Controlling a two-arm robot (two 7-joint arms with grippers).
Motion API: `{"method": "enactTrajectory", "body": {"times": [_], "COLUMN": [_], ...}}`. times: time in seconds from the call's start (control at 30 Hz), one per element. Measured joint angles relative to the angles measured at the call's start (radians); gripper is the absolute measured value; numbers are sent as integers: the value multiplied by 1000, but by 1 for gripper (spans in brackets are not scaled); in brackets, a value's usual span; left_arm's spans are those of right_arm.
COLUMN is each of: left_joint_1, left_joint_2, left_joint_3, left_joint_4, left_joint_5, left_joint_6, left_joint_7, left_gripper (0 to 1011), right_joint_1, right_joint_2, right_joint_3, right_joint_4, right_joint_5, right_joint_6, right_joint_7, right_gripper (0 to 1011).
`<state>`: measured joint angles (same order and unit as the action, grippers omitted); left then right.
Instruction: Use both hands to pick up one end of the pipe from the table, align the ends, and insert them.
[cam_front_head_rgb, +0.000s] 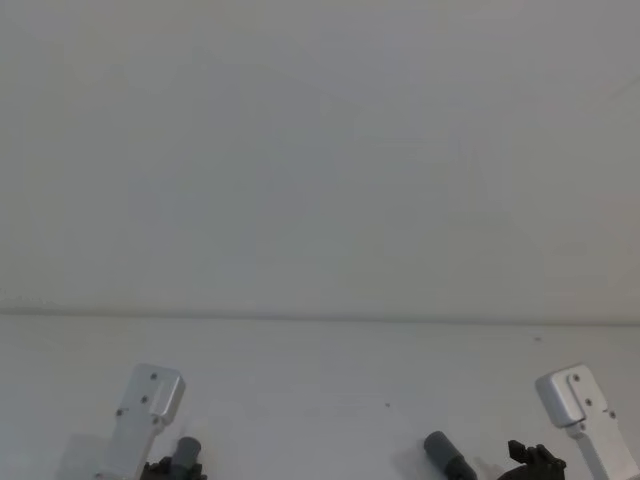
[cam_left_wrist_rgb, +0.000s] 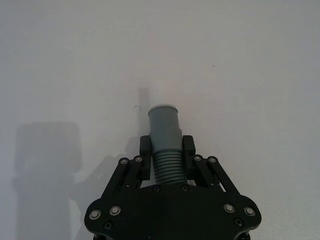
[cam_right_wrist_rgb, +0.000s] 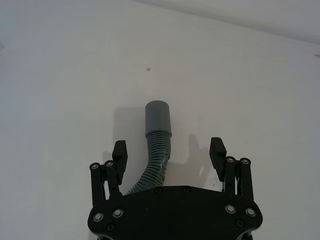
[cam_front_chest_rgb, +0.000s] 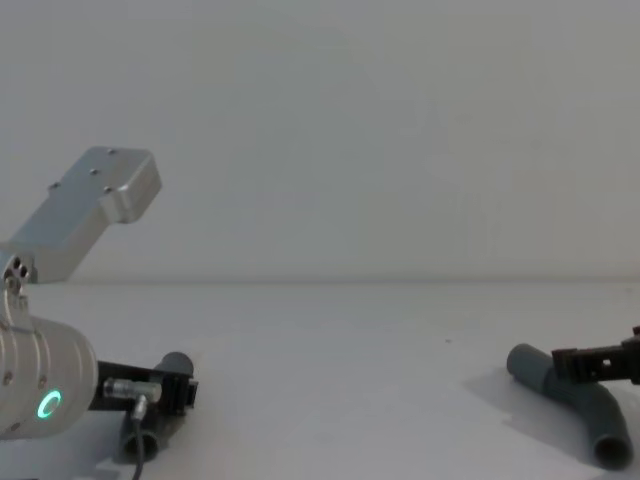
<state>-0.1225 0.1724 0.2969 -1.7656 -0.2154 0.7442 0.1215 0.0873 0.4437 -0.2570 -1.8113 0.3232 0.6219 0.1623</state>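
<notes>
The left hand (cam_left_wrist_rgb: 166, 150) is pressed shut on the ribbed part of the left piece (cam_left_wrist_rgb: 165, 167). The collared end (cam_left_wrist_rgb: 163, 112) juts out past the fingers (cam_left_wrist_rgb: 145, 147). In the chest view this piece is seen low by the surface (cam_front_chest_rgb: 330, 340), and whether it is lifted clear cannot be told. The right hand (cam_right_wrist_rgb: 168, 150) is spread wide. The right piece (cam_right_wrist_rgb: 155, 162) lies between its fingers and is touched by neither, with the socket (cam_right_wrist_rgb: 158, 117) pointing away from the hand and the ribbed body curving off to one side. The two pieces are well apart on the surface.

Several failures can be foreseen. The right piece lies nearer one finger than the other, so it is likely to be pushed or rolled sideways before it is pinched. A skewed or shallow grasp may result. Ribbed stretches are probably springy, so a piece held there may be bent or turned in the grasp once load is put on it. Because both pieces are bent, the ends may be left pointing at an angle after lifting. If the ends are then pressed together while misaligned, the collared end may be caught on the socket rim. One piece may then be levered out of its hand or dropped.
</notes>
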Motion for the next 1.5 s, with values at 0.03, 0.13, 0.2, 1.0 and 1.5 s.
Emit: {"method": "enactTrajectory", "body": {"times": [0.03, 0.13, 0.2, 1.0, 1.5], "left_joint_1": [0, 0, 0, 0, 0], "left_joint_2": [0, 0, 0, 0, 0], "left_joint_3": [0, 0, 0, 0, 0], "left_joint_4": [0, 0, 0, 0, 0], "left_joint_5": [0, 0, 0, 0, 0], "left_joint_6": [0, 0, 0, 0, 0], "left_joint_7": [0, 0, 0, 0, 0], "left_gripper": [336, 336, 336, 336, 336], "right_joint_1": [1, 2, 4, 23, 36], "right_joint_2": [-1, -3, -6, -49, -75], "right_joint_3": [-1, -4, -7, -18, -22], "right_joint_4": [1, 3, 5, 36, 62], "right_joint_5": [-1, -4, -7, -35, -62], "right_joint_6": [1, 6, 10, 65, 76], "right_joint_7": [0, 1, 3, -18, -41], "right_gripper": [1002, 1001, 1002, 1002, 1001]}}
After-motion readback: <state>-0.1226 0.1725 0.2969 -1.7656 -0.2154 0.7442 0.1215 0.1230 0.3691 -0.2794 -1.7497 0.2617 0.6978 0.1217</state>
